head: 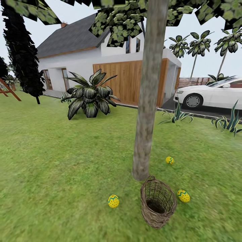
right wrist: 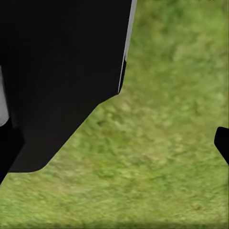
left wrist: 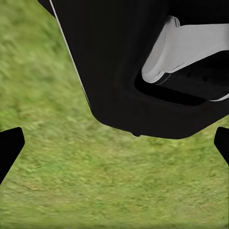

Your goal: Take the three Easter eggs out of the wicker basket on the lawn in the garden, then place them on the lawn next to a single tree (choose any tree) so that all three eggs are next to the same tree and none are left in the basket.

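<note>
White house [head: 72, 60], wooden garage [head: 129, 80], white car [head: 210, 93]

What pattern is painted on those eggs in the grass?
Yellow with blue zigzag bands and red dots; the Easter eggs show best in the head view.

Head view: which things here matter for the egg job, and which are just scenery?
Job:
eggs: one left of the basket, one right of it, one beyond
basket
tree
lawn

Scenery:
house
garage
car
shrub
palms
</note>
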Robot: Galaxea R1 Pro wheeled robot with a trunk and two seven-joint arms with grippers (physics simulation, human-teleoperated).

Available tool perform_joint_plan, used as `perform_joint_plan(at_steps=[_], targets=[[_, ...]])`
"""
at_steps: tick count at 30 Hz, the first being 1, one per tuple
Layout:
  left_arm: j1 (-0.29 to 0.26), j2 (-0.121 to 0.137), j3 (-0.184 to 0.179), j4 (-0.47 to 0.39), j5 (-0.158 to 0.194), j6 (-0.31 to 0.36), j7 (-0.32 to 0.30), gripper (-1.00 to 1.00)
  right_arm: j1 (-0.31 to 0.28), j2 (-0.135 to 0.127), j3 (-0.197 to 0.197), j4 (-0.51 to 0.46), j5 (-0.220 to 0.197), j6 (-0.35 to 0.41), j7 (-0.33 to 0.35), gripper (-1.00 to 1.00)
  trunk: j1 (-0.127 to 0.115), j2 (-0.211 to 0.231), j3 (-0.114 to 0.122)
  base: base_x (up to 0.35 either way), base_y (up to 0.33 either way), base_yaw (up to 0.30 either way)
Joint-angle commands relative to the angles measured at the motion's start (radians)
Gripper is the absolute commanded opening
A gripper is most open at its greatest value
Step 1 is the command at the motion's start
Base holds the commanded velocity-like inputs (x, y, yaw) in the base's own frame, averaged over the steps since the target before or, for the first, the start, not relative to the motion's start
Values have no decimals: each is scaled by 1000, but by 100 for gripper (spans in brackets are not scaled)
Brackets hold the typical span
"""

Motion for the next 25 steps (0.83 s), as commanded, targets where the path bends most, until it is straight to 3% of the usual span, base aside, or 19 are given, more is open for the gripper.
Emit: perform_joint_plan(at_steps=[1, 5, 9, 25], targets=[[0, 0, 2, -1, 10, 4, -2, 100, -1, 1, 3, 1, 11, 2, 3, 100, -3, 6, 2, 0, 0, 0], [0, 0, 0, -1, 7, 5, -1, 100, -1, 14, 2, -1, 13, 0, 3, 100, -10, 17, 7, 0, 0, 0], [0, 6, 2, -2, -6, 5, -1, 100, -1, -3, 0, -20, 12, -3, 2, 100, -10, 17, 7, 0, 0, 0], [0, 15, 9, -4, -3, 5, -1, 100, -1, -4, 0, -23, 11, -3, 2, 100, -10, 17, 7, 0, 0, 0]])
